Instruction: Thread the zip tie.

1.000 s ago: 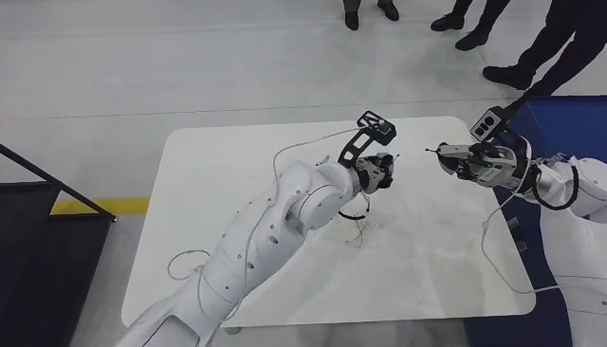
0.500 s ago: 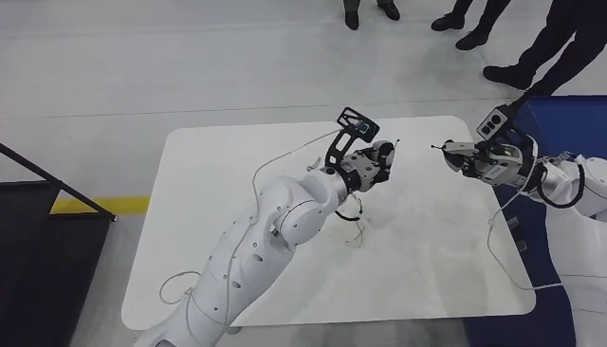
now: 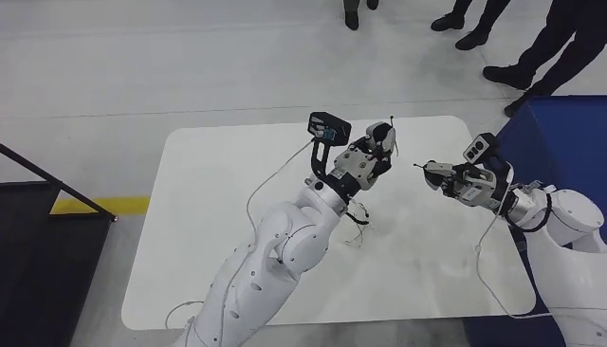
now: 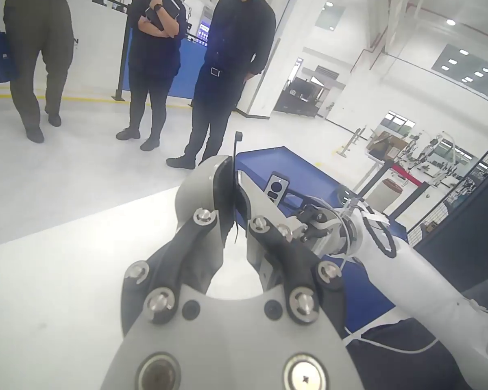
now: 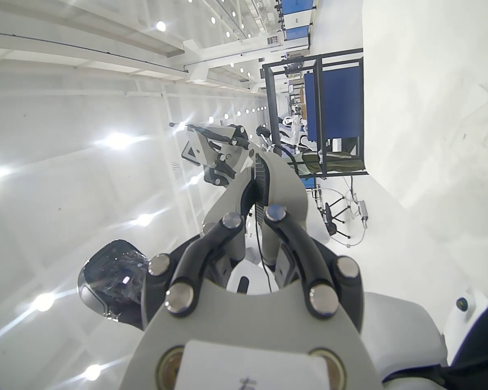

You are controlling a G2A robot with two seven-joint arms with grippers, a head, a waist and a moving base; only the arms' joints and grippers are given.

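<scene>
My left gripper (image 3: 383, 138) hovers over the far middle of the white table (image 3: 228, 214), shut on a black zip tie (image 4: 238, 139). The tie's head sticks out past the fingertips, and its tail hangs between the fingers. My right gripper (image 3: 428, 169) is a short way to the right, pointing at the left one with a gap between them. It is shut on a thin black strip (image 5: 260, 188) whose tip pokes out beyond its fingers. In the right wrist view the left gripper (image 5: 205, 139) is farther off, its zip tie (image 5: 187, 126) pointing sideways.
Loose thin cables (image 3: 357, 229) lie on the table under the left arm. A blue surface (image 3: 555, 129) borders the table on the right, behind the right arm. Several people stand on the floor beyond the table's far edge.
My left gripper has risen and turned, its wrist camera moving left. My right gripper has moved down a little.
</scene>
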